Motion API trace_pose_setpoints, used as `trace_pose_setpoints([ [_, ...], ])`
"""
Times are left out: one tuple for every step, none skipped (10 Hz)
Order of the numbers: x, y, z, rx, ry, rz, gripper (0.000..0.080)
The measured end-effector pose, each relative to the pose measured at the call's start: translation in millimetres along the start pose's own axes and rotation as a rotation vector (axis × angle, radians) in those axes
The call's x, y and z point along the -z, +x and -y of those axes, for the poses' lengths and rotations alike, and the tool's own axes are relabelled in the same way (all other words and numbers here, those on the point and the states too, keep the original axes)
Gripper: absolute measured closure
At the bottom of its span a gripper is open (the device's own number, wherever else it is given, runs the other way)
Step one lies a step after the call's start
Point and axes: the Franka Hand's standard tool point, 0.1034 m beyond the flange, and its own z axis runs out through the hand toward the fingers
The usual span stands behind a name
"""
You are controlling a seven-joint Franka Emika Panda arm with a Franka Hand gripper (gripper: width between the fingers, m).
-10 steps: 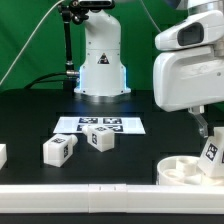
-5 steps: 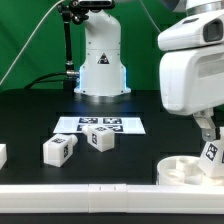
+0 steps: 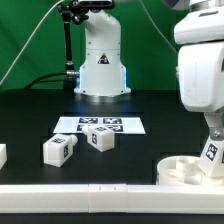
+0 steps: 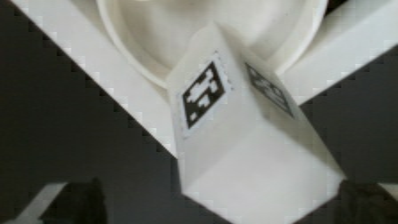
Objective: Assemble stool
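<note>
The stool's round white seat [image 3: 185, 169] lies at the front of the table on the exterior view's right. One white tagged leg [image 3: 212, 153] stands on its right side, slightly tilted. My gripper [image 3: 211, 134] hangs just above this leg. In the wrist view the leg [image 4: 231, 120] fills the middle, with the seat [image 4: 169, 30] behind it. The gripper [image 4: 222, 205] is open, and its dark fingers [image 4: 71, 200] stand on either side of the leg with gaps showing. Two more legs, one [image 3: 60, 150] and the other [image 3: 100, 138], lie loose on the black table.
The marker board [image 3: 100, 124] lies flat behind the loose legs. The robot base [image 3: 100, 65] stands at the back. A long white bar [image 3: 90, 191] edges the table's front. White bars [image 4: 80, 55] meet in a corner around the seat. A white part [image 3: 2, 155] shows at the left edge.
The arm has turned the gripper in place, over the leg on the seat. The gripper has stayed open and the parts have not moved.
</note>
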Motion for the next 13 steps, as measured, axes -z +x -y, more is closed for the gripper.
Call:
trace_pose_setpoints([
  [-0.3,-0.4,-0.2,0.047,-0.004,0.004,0.0151],
  [-0.4,-0.6,-0.3,0.076,-0.004,0.005,0.0151],
  [-0.2,-1.2,-1.1,0.155,-0.008,0.010,0.0151],
  [-0.2,-1.7,-1.7,0.221,-0.013,0.016,0.0151],
  [-0.1,-2.1,-2.1,0.268,-0.016,0.022,0.0151],
  [0.5,-2.2,-3.1,0.327,-0.022,0.027,0.0151],
  [2.0,-2.2,-4.1,0.376,-0.027,0.034,0.0151],
  [4.2,-2.4,-6.0,0.450,-0.034,0.044,0.0151],
  [4.8,-3.2,-7.3,0.519,-0.038,0.052,0.0151],
  [4.0,-5.3,-8.7,0.575,-0.038,0.058,0.0151],
  [3.8,-5.6,-8.9,0.571,-0.038,0.058,0.0151],
  [2.8,-6.1,-7.8,0.555,-0.037,0.059,0.0151],
  [-1.6,-8.0,-1.0,0.517,-0.027,0.063,0.0151],
])
